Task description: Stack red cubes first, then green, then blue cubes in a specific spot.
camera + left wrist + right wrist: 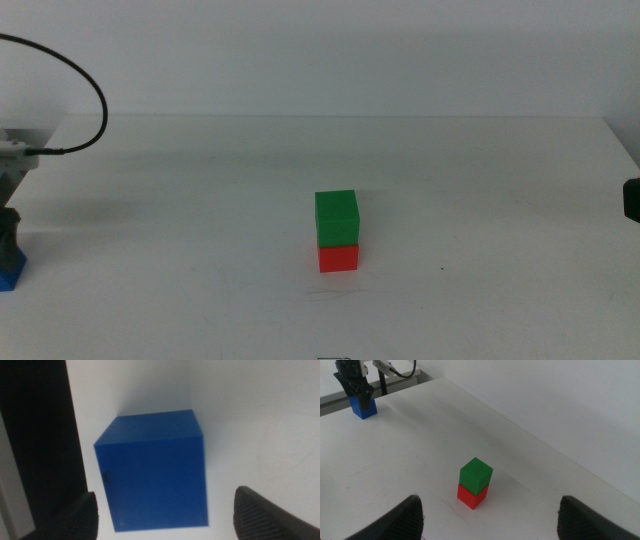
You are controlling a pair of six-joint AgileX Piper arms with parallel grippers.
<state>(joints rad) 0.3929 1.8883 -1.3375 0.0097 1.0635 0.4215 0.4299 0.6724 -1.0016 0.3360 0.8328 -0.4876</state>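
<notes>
Near the middle of the white table (480, 310) a green cube (337, 218) sits squarely on top of a red cube (339, 258), the two forming a short stack; both are matte, plain-faced and the same size, and the green one hides most of the red one's top. The blue cube (9, 272), the same size and a deep matte blue, stands far off at the table's left edge, well apart from the stack. The left gripper (8, 235) is right over it: in its wrist view the blue cube fills the space between the two dark jaws, which stand spread wide with white table showing on either side of the cube, so the jaws are not closed on it. A black cable (95, 90) loops above that arm. The right gripper (490, 520) waits off the table's right side, its jaws wide apart and holding nothing, looking across at the stack. There is one cube of each colour, three in all.
</notes>
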